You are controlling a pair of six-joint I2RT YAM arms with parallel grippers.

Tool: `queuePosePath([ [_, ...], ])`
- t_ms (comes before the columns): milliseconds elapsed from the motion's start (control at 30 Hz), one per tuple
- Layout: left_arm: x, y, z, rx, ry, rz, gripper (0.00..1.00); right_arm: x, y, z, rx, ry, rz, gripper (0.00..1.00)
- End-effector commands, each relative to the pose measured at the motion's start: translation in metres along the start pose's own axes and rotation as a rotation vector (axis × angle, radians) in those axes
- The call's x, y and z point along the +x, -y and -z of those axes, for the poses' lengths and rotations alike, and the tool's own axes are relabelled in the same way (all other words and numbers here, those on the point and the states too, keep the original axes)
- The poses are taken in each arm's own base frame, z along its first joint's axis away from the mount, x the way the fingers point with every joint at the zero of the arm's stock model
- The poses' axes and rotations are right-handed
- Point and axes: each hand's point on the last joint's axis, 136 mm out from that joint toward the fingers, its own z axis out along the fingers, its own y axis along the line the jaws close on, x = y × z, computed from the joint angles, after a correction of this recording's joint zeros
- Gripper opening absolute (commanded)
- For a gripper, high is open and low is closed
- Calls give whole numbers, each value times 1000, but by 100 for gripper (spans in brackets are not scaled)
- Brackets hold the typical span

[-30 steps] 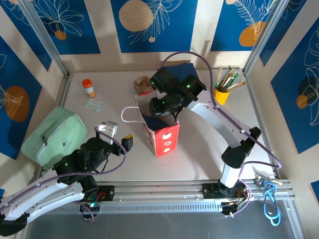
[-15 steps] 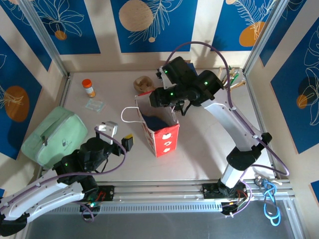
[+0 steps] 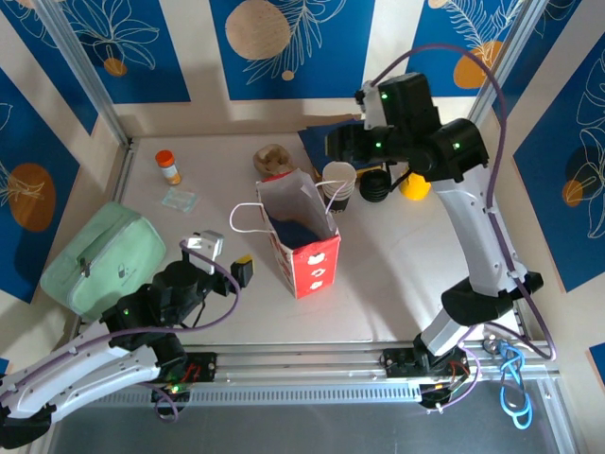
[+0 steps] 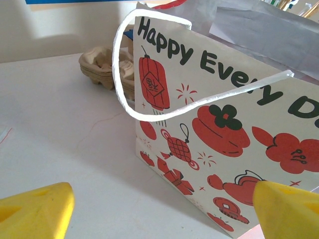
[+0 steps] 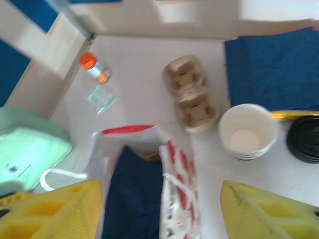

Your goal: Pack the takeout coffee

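Note:
The red-and-white paper gift bag [image 3: 304, 248] stands open mid-table, with something dark blue [image 3: 292, 228] inside it. The takeout coffee cups are in plain view. My right gripper [image 3: 342, 148] hangs high behind and to the right of the bag. In the right wrist view its yellow fingers [image 5: 55, 211] spread wide above the bag's mouth [image 5: 172, 169], and the gripper [image 5: 159, 186] is open and holds nothing. My left gripper [image 3: 225, 257] rests low, left of the bag. It [image 4: 162, 211] is open and faces the bag's printed side [image 4: 224, 114] without touching it.
A stack of lidless white-rimmed cups [image 3: 337, 180] and black lids [image 3: 375, 186] sit right of the bag. A cardboard cup carrier [image 3: 272, 159] and a blue cloth [image 5: 269, 64] lie behind it. An orange-capped bottle [image 3: 168, 166], a small packet [image 3: 178, 200] and a green pouch [image 3: 102, 257] lie to the left.
My right gripper has come up out of the bag's mouth and swung back to the right, its jaws widening. The cups and lids now show. The left arm has stayed still.

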Motion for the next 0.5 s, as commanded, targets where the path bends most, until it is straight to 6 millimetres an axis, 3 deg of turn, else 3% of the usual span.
queuePosePath([
  [0, -11, -3, 1, -21, 26, 2, 92, -18, 36, -3, 107, 64, 38, 67],
  [233, -11, -4, -1, -33, 21, -2, 92, -34, 96, -29, 187, 63, -40, 70],
  [467, -13, -9, 0, -65, 28, 2, 92, -44, 138, -83, 252, 32, -100, 70],
])
